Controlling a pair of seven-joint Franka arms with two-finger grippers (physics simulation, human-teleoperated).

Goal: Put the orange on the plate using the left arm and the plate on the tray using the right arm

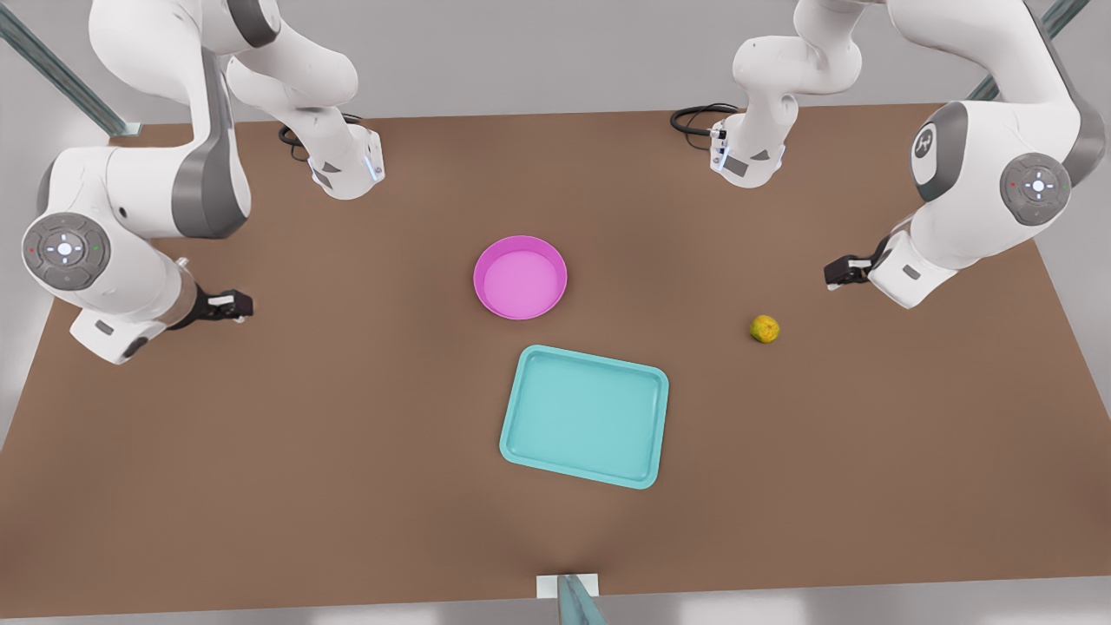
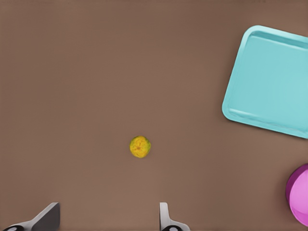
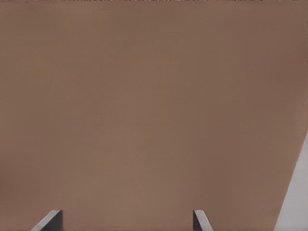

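The small yellow-orange orange (image 1: 765, 328) lies on the brown table at the front view's right, apart from everything else. My left gripper (image 1: 836, 274) hovers high above and behind it, open and empty; in the left wrist view the orange (image 2: 140, 147) sits ahead of the gripper (image 2: 107, 217). The pink plate (image 1: 521, 278) stands empty at the table's middle, with the turquoise tray (image 1: 583, 415), also empty, just in front of it. Both show in the left wrist view, tray (image 2: 274, 77) and plate (image 2: 301, 192). My right gripper (image 1: 233, 305) waits open at the front view's left, over bare table (image 3: 126, 219).
Both arm bases stand at the back of the table with black cables (image 1: 694, 117) beside them. A metal post (image 1: 573, 599) rises at the middle of the front edge. The table's edge (image 3: 296, 192) shows near the right gripper.
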